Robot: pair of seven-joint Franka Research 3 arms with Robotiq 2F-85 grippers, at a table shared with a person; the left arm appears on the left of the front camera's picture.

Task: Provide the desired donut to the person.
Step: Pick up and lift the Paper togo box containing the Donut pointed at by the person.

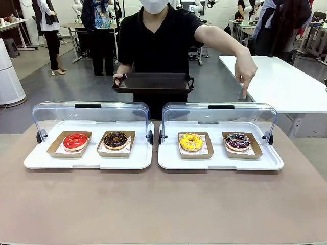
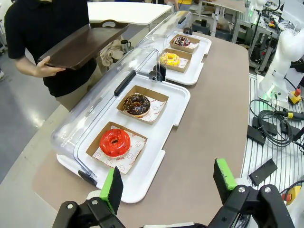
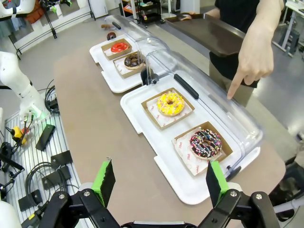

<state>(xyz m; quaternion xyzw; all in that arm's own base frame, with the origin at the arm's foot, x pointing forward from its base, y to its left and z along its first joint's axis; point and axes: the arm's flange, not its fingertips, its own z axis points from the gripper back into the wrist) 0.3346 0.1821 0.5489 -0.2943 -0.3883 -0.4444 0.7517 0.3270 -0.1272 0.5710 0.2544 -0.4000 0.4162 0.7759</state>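
While the person's hand (image 1: 247, 71) points down behind the clear lid (image 1: 219, 113), you are at the choosing step, and no donut is picked up yet. The finger seems to aim at the sprinkled donut (image 1: 238, 141), but it is hard to be sure. That donut sits in its paper box at the right end of the right white tray (image 1: 219, 163), beside the yellow donut (image 1: 191, 141).

Your right gripper (image 3: 160, 178) is wide open and holds nothing. Your left gripper (image 2: 168, 183) is the same.

Next, reach in under the lid, take the box by its edge, and carry it to the dark tray (image 1: 153, 82) the person holds.
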